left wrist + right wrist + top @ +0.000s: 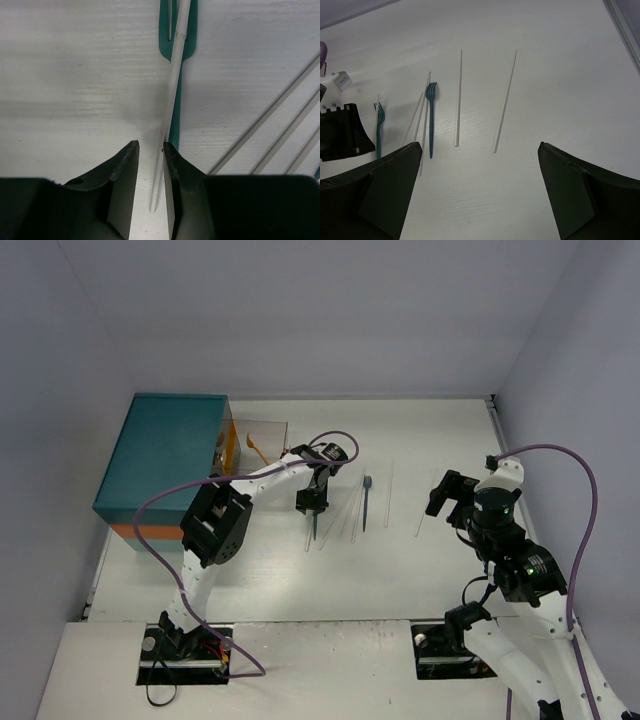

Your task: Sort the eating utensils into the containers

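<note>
Table (300, 580): pale and bare-topped, carrying everything in the scene.
Teal chest (165, 450): at the table's far left, with an orange band along its lower edge.
Drawer (275, 435): pulled out of the chest toward the middle; it looks clear-walled.
Right gripper (479, 150): spread wide and empty, hanging over the right side of the table, well apart from the nearest utensil.
Left gripper (150, 147): down at the table near the drawer, jaws narrowed to a slim gap. One chopstick (170, 100) runs through the gap against one finger, and the other finger is not yet on it, so I judge this not yet a pinch.
Blue fork (431, 120): flat on the table, mid-field.
Teal fork (189, 45): flat on the table, lying under that chopstick.
Other chopsticks (458, 100): several thin pale sticks scattered to the right, all on the table.
Orange spoon (257, 448): inside the open drawer.
Done: one spoon is in a container, as far as can be seen.
Left: both forks and every visible chopstick; the task seems to be in an early-to-middle stage.
Writing: no brand, label or lettering can be read.
</note>
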